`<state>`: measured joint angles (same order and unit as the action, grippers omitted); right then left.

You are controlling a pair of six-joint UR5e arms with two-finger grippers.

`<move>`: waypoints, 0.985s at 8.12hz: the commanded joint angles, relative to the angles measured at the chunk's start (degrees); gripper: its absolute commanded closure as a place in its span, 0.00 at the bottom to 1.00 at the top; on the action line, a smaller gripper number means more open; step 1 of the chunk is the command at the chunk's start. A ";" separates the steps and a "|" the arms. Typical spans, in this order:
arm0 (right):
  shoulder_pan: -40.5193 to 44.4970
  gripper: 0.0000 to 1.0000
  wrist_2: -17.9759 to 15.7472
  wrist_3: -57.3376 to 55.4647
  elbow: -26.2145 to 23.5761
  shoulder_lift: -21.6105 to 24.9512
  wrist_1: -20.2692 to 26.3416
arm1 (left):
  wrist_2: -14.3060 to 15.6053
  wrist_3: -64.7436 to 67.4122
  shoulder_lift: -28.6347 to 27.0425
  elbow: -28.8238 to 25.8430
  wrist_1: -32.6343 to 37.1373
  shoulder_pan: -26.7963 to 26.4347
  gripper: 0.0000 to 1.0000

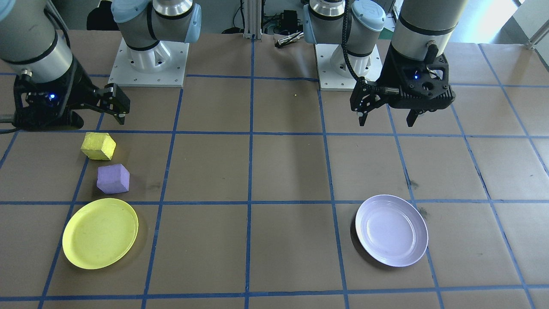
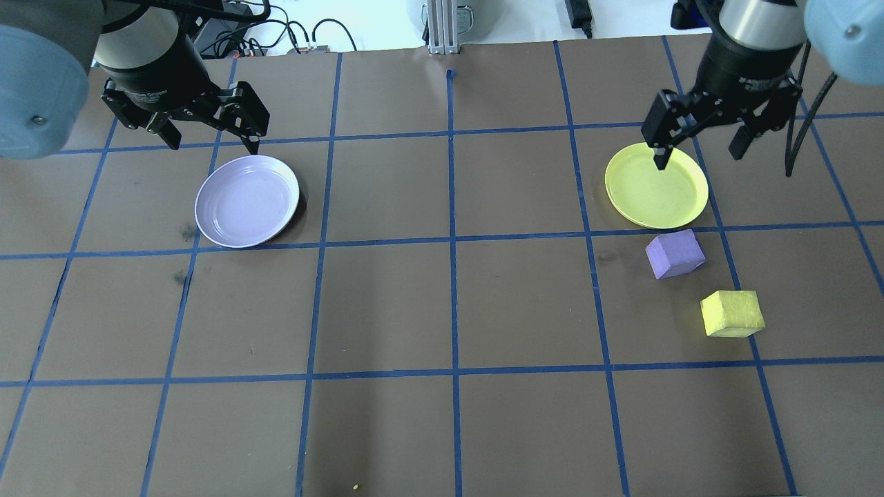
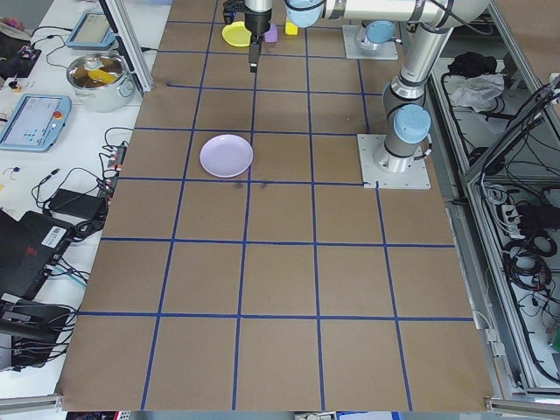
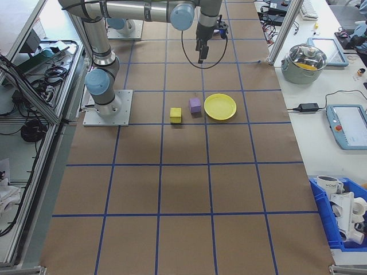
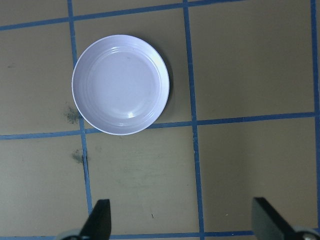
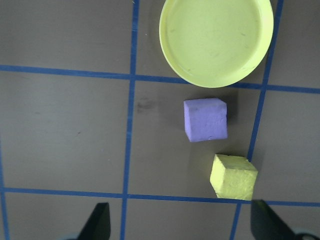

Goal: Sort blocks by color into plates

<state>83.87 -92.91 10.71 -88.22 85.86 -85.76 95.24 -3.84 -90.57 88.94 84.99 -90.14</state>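
Two blocks wait on the table's right side, both loose on the brown paper: the yellow block (image 2: pixel 732 313) nearer the robot, the purple block (image 2: pixel 675 253) between it and the yellow plate (image 2: pixel 656 186), just short of that plate's rim without touching it. They look like matte foam cubes, so I judge them light, slightly squashy and grippy rather than slick; a pinch across two opposite flat faces, taken low on the sides, should hold. Each sits turned a little against the blue grid lines, so the wrist would need to match that angle. The lavender plate (image 2: pixel 247 200) lies well apart on the left, bare. The right gripper (image 2: pixel 699 148) hangs on the robot's side of the yellow plate, fingers spread wide and holding nothing; the left gripper (image 2: pixel 210 131) hovers on the robot's side of the lavender plate, likewise spread and bare, though its height above the table is hard to read.
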 commanded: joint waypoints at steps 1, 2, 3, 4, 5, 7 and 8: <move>-8.26 0.00 -5.18 10.27 -18.06 -0.17 -19.65 | -0.05 0.06 0.22 0.36 0.00 0.05 0.00; -9.76 0.01 -5.79 13.69 -21.95 -0.87 -24.76 | -0.05 0.06 0.13 0.36 0.00 0.05 0.00; -12.56 0.02 -5.62 14.07 -24.86 -2.44 -26.20 | -0.05 0.06 0.13 0.36 0.00 0.05 0.00; -14.16 0.02 -5.53 14.08 -26.37 -3.06 -26.04 | -0.05 0.06 0.05 0.36 0.00 0.05 0.00; -14.17 0.02 -6.05 14.08 -27.34 -4.64 -26.13 | -0.05 0.06 0.13 0.36 0.00 0.14 0.00; -14.26 0.03 -7.97 13.81 -27.88 -9.11 -25.78 | -0.05 0.06 0.13 0.36 0.00 0.14 0.00; -14.26 0.05 -10.86 13.64 -27.71 -10.18 -25.60 | -0.05 0.06 0.13 0.36 0.00 0.14 0.00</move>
<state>69.73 -100.03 24.60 -115.71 78.64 -111.62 95.18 -3.78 -90.48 89.30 84.99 -90.01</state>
